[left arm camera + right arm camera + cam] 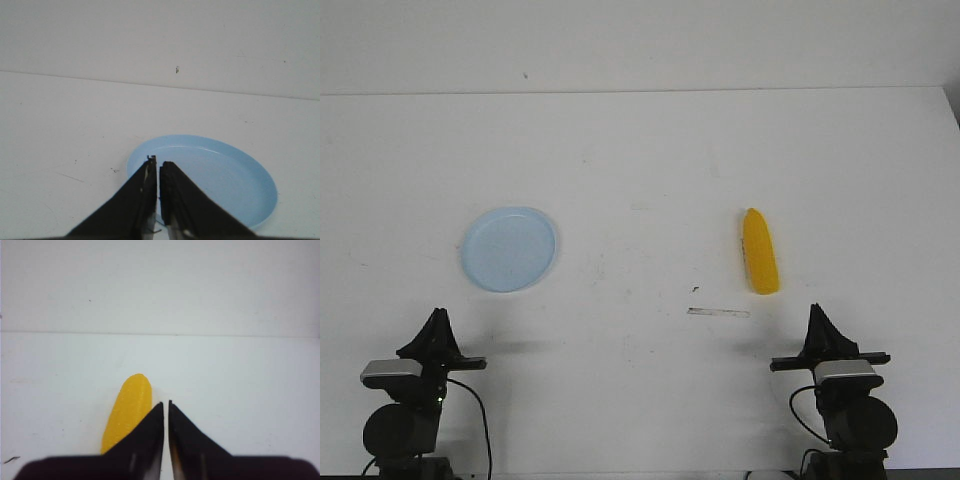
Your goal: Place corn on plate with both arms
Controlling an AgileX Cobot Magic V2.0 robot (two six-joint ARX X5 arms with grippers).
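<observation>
White tabletop, scuffed, bare but for two items and a thin strip near the corn.

Risks, judged from here: round, tapered cob, likely to roll or squirt sideways under a pinch off its axis; long enough to tip out of a grip taken near one end; light shallow plate, liable to slide if nudged by cob or fingers.

Right gripper: clenched, fingers nearly touching, holding nothing, parked at the near edge. Corn just beyond it, lying flat, right of centre, tapered end toward the far edge.

Left gripper: likewise pinched shut, empty, at the near edge. Plate just beyond, left of centre, nothing on it, well apart from the corn.
</observation>
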